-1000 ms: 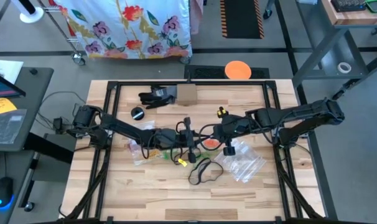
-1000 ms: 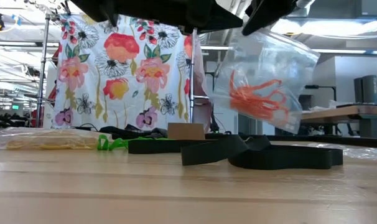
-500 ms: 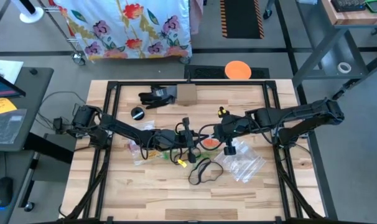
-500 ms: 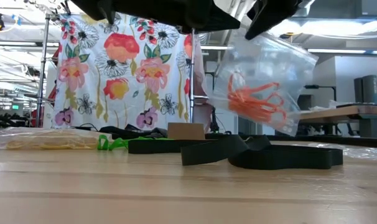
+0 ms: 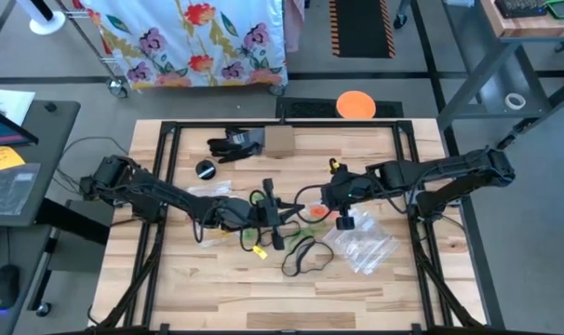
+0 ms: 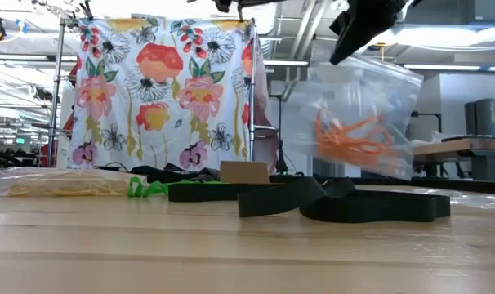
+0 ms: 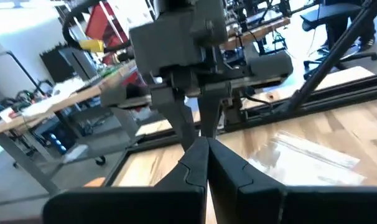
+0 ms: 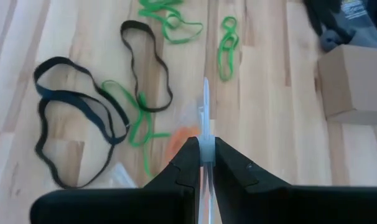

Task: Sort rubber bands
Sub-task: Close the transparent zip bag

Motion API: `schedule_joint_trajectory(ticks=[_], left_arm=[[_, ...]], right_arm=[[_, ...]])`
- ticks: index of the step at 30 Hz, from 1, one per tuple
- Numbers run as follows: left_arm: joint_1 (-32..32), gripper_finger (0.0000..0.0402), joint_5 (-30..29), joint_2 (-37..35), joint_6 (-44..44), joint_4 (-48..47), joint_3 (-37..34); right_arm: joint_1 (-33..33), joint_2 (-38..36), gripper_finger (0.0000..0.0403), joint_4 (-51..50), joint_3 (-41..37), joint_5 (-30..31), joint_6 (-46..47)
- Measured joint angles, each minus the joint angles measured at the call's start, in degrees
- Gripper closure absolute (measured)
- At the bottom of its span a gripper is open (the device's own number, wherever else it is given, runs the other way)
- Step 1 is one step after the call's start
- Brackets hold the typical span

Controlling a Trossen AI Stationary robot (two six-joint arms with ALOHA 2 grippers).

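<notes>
Since the earlier frames, we are seeing the left arm drawn back and the hanging bag swung slightly.

High view: we are taking the cardboard box [image 5: 278, 140] as landmark. The left gripper [image 5: 271, 207] is hovering just in front of it, fingers pressed together on nothing. The right gripper [image 5: 327, 198] is hanging beside it, pinching the clear bag [image 5: 312, 212]. Black rubber bands [image 5: 303, 253] are lying farther forward.

Low view: the bag of orange rubber bands [image 6: 354, 140] is dangling right of the box.

Left wrist view: closed empty fingers [image 7: 195, 165] are facing the right arm.

Right wrist view: narrow jaws are gripping the bag's edge; green rubber bands [image 8: 227, 40] are lying near the box.
</notes>
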Motion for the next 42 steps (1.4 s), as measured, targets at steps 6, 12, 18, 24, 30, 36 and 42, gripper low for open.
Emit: schedule_joint_trajectory(ticks=[6,12,18,24,30,36,42], left_arm=[[1.22,0.0401,1.87,-0.06,-1.09,-4.41,0.04],[2.60,0.0358,3.01,-0.04,-1.88,-6.08,0.04],[4.78,0.0235,8.86,2.65,-5.04,-4.30,0.05],[6.73,0.0145,8.82,9.00,-4.15,3.66,0.59],[6.76,0.0135,8.95,10.41,-4.05,7.38,1.78],[6.78,0.0135,8.93,10.15,-6.28,7.05,1.79],[6.78,0.0145,8.93,10.17,-6.58,6.97,1.79]], right_arm=[[0.02,-0.02,0.0378,0.33,0.04,-0.01,0.00],[0.02,-0.04,0.0378,0.51,0.07,-0.01,0.00],[0.00,-0.04,0.0378,0.61,0.07,-0.02,0.00],[0.00,-0.04,0.0378,0.97,0.15,-0.03,-0.02],[0.09,-0.04,0.0378,0.77,0.15,-0.05,-0.26],[0.09,-0.04,0.0378,1.16,0.15,-0.05,-0.29],[0.09,-0.04,0.0378,1.71,0.15,-0.05,-0.46]])
